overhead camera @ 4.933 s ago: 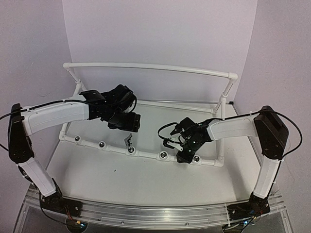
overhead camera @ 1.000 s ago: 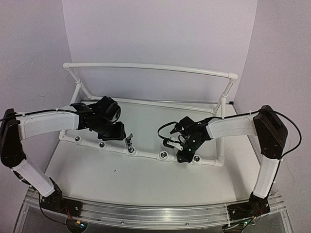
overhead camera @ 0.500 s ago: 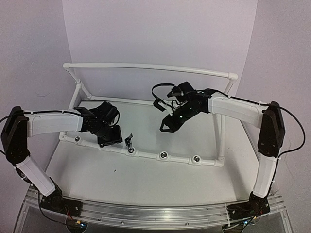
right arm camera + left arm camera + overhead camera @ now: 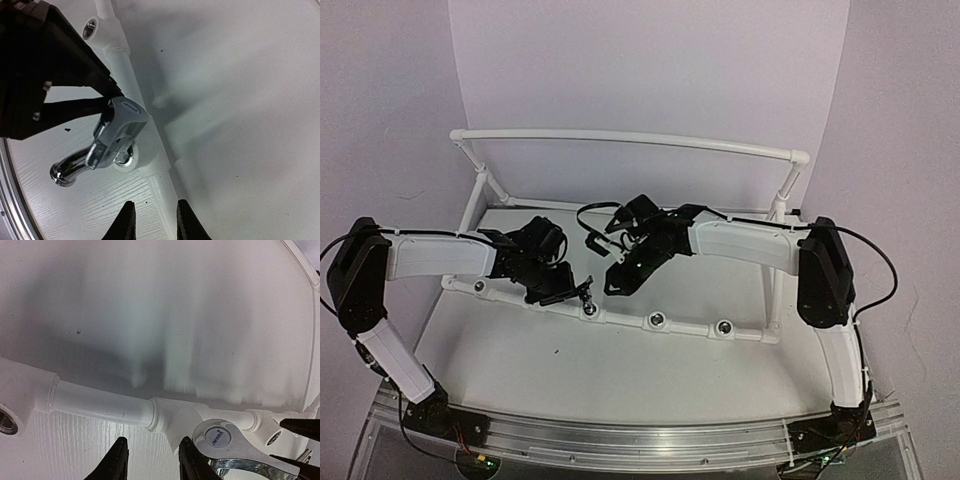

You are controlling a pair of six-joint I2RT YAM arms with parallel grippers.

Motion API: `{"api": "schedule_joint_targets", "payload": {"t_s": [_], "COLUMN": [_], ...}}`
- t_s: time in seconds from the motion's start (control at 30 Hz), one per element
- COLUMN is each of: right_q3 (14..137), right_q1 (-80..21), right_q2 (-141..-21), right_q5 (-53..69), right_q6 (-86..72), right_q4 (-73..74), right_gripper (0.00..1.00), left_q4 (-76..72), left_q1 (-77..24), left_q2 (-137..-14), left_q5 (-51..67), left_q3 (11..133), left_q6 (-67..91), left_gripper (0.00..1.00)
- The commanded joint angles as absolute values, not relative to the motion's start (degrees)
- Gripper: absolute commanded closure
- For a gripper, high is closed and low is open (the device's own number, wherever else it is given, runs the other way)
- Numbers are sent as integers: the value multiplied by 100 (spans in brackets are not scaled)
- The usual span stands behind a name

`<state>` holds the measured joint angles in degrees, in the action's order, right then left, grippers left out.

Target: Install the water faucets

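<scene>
Since the earlier frames, the right arm has swung from the far end of the pipe [image 4: 620, 318] to its middle, and the left arm has moved along the pipe toward the faucet [image 4: 117, 132].

**State.** The faucet stands in a socket of the pipe, just ahead of the right pincer [image 4: 152, 220]. This pincer is narrowly spread and holds nothing. The left pincer [image 4: 152, 460] is also spread and empty. The faucet lies just outside its right finger, and the right wrist view shows a fingertip touching the faucet cap.

**Step in hand.** This is probably the seating of the first faucet. Four other sockets along the pipe are bare, so the task is at an early stage.

**Next move.** Bring the right pincer forward until its fingers straddle the faucet body, then press them together. Keep the faucet square to the socket, because a tilted entry may jam the thread.
</scene>
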<state>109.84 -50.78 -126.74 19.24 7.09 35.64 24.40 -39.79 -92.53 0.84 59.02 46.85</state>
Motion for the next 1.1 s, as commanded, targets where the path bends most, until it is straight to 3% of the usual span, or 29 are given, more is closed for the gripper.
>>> {"api": "schedule_joint_targets", "payload": {"t_s": [0.0,0.87,1.07], "right_q3": [11473,12115,12130], "right_q1": [-5142,-5190,-5213], "right_q2": [-12840,-13270,-13271], "right_q5": [1958,2530,2647], "right_q6": [500,293,269], "right_q4": [3499,3463,3461], "right_gripper": [74,76,75], "left_q4": [1968,1777,1695], "left_q1": [-3972,-3973,-3951], "left_q2": [-9266,-9424,-9504], "left_q5": [242,313,332], "left_q3": [5831,5808,5838], "left_q6": [4769,4665,4637], "left_gripper": [65,66,73]}}
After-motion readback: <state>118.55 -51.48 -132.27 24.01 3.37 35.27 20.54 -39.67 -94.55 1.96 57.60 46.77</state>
